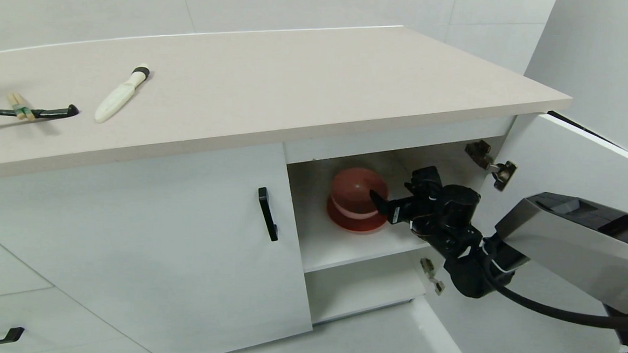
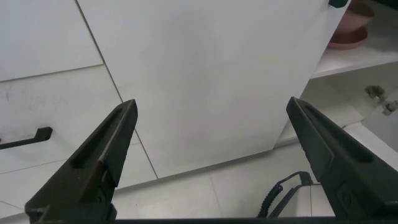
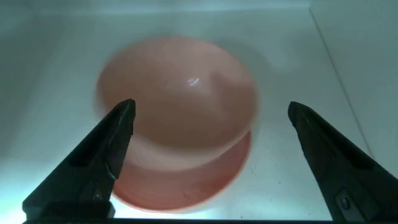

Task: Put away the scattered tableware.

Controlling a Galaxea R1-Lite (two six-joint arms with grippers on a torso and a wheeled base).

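Bowl [image 1: 356,188] is sitting on plate [image 1: 357,222] on cabinet shelf [image 1: 343,248] w/ right gripper [image 3: 211,112] hanging wide open just in front, gripping nothing; knife [image 1: 121,94] + chopsticks [image 1: 20,106] are lying on counter [image 1: 296,82], so I'm judging approx half left.

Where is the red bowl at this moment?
In the head view, the red bowl sits on a red plate on the open cabinet's upper shelf, just before the right hand.

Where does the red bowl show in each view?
Head: bowl on the upper shelf, right of the closed door.
Left wrist: bowl far off, past the closed door.
Right wrist: bowl close, before the open right gripper.
Shared landmark: the red plate beneath it.
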